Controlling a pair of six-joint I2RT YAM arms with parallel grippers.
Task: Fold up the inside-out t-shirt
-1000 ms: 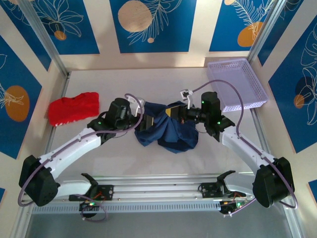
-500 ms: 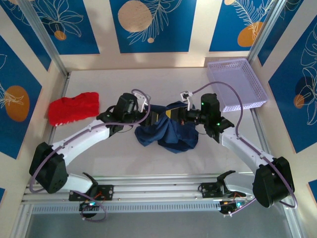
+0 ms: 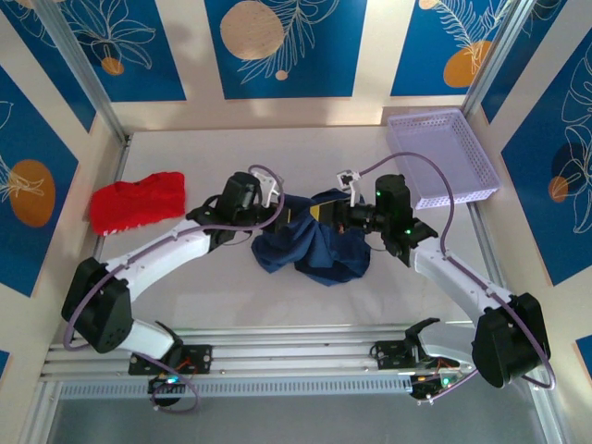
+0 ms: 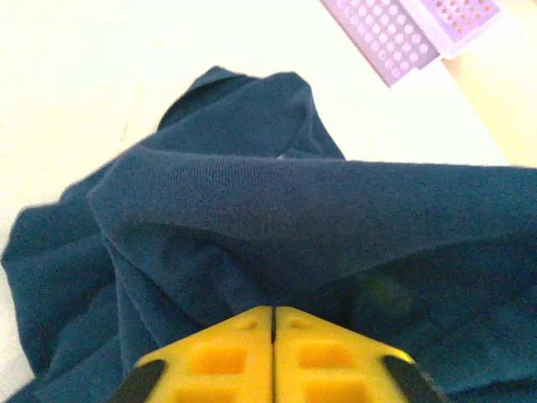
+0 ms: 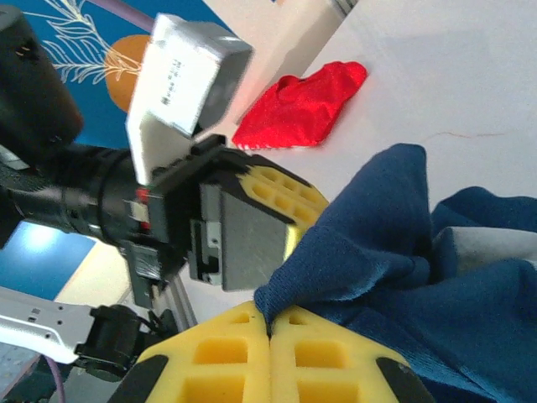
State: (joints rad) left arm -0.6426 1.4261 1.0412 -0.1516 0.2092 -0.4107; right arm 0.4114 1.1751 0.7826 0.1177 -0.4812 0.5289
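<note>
While both arms bend inward from the near edge, the left gripper (image 3: 290, 215) and right gripper (image 3: 326, 211) nearly meet at the centre. Each clamps a raised fold of the bunched dark navy cloth t-shirt (image 3: 314, 252) lying there.

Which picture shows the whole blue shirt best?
The top external view: there the whole bunched blue t-shirt shows, outline and all, on the table. The left wrist view gives close folds running into the shut left gripper. The right wrist view gives one edge pinched in the right gripper.
</note>
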